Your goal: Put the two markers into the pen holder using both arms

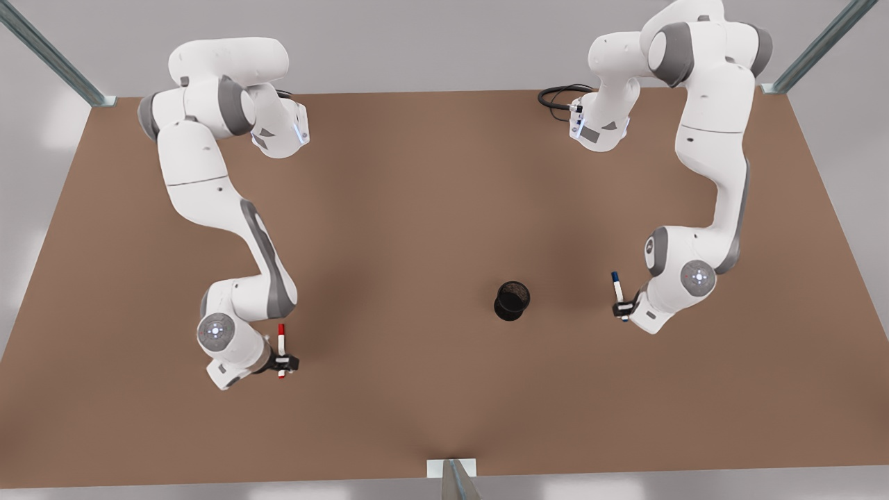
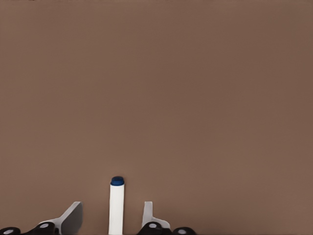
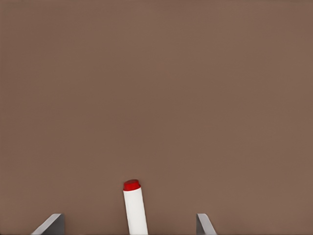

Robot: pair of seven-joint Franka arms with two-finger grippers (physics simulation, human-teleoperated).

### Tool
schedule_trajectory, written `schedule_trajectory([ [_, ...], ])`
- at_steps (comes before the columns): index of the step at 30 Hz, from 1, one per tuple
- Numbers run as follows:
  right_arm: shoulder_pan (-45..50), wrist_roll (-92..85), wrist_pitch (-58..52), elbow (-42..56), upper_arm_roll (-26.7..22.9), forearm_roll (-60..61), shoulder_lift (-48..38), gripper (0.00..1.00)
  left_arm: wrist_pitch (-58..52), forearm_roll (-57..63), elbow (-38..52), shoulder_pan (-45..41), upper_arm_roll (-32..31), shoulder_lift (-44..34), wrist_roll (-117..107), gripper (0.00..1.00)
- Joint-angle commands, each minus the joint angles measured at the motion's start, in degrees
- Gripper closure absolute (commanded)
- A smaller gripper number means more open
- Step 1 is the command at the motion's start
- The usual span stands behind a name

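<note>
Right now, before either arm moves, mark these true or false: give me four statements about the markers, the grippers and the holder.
1. Neither marker is in the pen holder. True.
2. The left gripper is at the red marker. False: it is at the blue marker.
3. The right gripper is clamped on the red marker. False: its fingers stand apart, with a gap on each side of the marker.
4. In the front view, the pen holder stands nearer the blue marker than the red marker. True.
</note>
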Motion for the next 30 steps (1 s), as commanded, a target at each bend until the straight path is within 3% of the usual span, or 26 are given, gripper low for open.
schedule_trajectory([
  [1,0.02,1.25,3.85,0.03,-0.02,0.09,0.57,0.04,6.36,0.09,-0.45,0.00,-0.05,0.55,-6.38,0.30],
  [5,0.11,1.25,3.67,0.12,0.07,0.00,1.53,0.22,6.36,0.44,-0.71,-0.09,-0.05,1.08,-5.85,0.39],
  [8,0.20,1.25,3.76,0.21,0.16,0.00,1.97,0.24,6.45,0.44,-0.54,-0.18,-0.05,1.87,-5.85,0.41],
  [12,0.11,1.25,3.85,0.21,0.16,0.09,2.24,0.36,6.45,0.44,-0.19,0.00,-0.05,3.10,-5.94,0.42],
  [16,0.11,1.34,4.02,0.12,0.16,0.26,2.41,0.43,6.45,0.53,-0.19,0.17,-0.05,3.37,-5.85,0.53],
  [23,0.11,1.43,4.02,0.03,0.16,0.35,2.41,0.53,6.89,0.53,-0.19,0.00,0.04,4.25,-5.85,0.59],
  [28,0.11,1.34,3.94,0.03,0.16,0.35,2.41,0.71,6.89,0.70,-0.27,0.00,0.04,4.33,-5.76,0.59],
  [30,0.11,1.34,3.94,0.03,0.16,0.35,2.41,0.73,6.89,0.70,-0.27,0.00,0.04,4.33,-5.59,0.63],
])
